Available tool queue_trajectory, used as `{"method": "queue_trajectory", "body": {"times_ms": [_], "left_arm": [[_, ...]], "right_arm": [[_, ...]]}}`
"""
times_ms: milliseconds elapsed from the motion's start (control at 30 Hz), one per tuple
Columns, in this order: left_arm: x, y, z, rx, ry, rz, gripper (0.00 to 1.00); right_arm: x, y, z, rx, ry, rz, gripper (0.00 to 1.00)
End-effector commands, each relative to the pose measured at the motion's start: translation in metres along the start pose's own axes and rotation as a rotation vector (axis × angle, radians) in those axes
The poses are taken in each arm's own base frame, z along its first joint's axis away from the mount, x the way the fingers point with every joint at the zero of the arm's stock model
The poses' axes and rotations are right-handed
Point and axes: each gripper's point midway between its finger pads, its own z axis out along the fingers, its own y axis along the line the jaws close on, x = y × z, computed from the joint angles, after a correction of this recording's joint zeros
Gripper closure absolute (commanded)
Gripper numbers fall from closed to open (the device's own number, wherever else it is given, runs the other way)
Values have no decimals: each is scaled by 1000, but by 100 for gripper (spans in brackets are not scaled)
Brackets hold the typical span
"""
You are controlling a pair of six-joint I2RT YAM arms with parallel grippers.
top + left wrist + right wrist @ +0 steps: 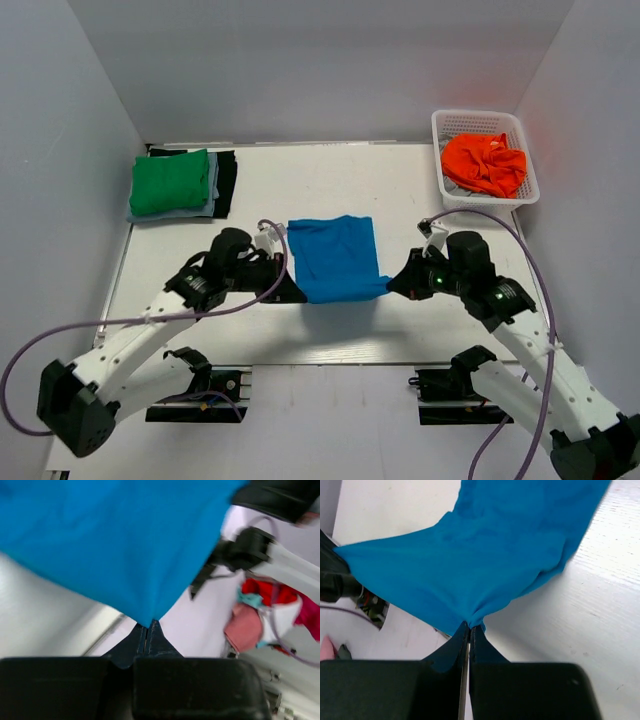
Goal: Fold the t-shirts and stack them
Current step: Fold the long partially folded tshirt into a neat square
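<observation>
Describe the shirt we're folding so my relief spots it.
On the white table, the bright blue t-shirt stretches between the left gripper and right gripper, each pinching a near corner. Unlike the stacked green t-shirt and orange t-shirt in the basket, it's spread out.

Left end effector (299, 296) and right (389, 287) clamped shut.

Matt blue cloth tee (335, 258) on faintly grained white tabletop (300, 185).

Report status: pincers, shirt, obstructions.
Left pincer shut on blue tee, near-left corner. Right pincer shut on near-right corner. Near edge stretched between them. Green stack and basket well apart.
</observation>
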Motion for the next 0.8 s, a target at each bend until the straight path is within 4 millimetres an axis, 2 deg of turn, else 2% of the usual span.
{"method": "queue_trajectory", "body": {"times_ms": [0,200,367,433,667,700,767], "left_arm": [[16,-30,-24,120,17,28,100],[17,-27,-29,96,-11,20,100],[3,-21,-24,45,-56,20,100],[-6,-14,-18,4,-77,12,100],[-49,-3,-18,-104,-208,17,100],[-53,5,-16,-150,-222,6,100],[-65,2,-17,-164,-249,11,100]], "right_arm": [[13,14,-20,-67,38,-74,100],[-14,30,-32,-115,-91,-150,100],[-42,29,-23,-92,-172,-156,100],[-46,22,-16,-60,-167,-141,100],[-79,6,3,36,-224,-114,100],[-85,7,4,38,-242,-114,100],[-96,2,8,67,-281,-98,100]]}}
